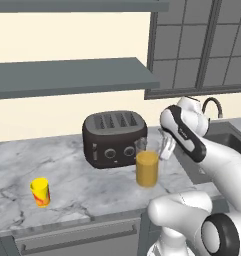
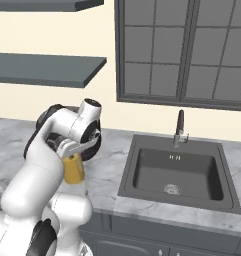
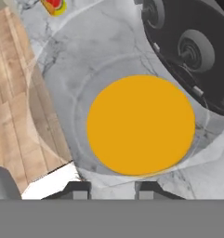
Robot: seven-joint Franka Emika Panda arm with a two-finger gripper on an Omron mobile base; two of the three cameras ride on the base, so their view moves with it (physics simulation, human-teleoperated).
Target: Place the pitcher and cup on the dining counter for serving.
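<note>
I'm clamping my gripper (image 3: 107,189) on the pitcher (image 1: 147,169) rim beside the toaster (image 1: 114,138); next: lifting it straight, carrying toward the dining counter.

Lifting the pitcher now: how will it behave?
The pitcher looks more than half full of orange liquid, so probably heavy and apt to slosh if tilted. Its clear walls look smooth, maybe slippery. The gripper sits at the rim, off-centre, so it may swing.
</note>
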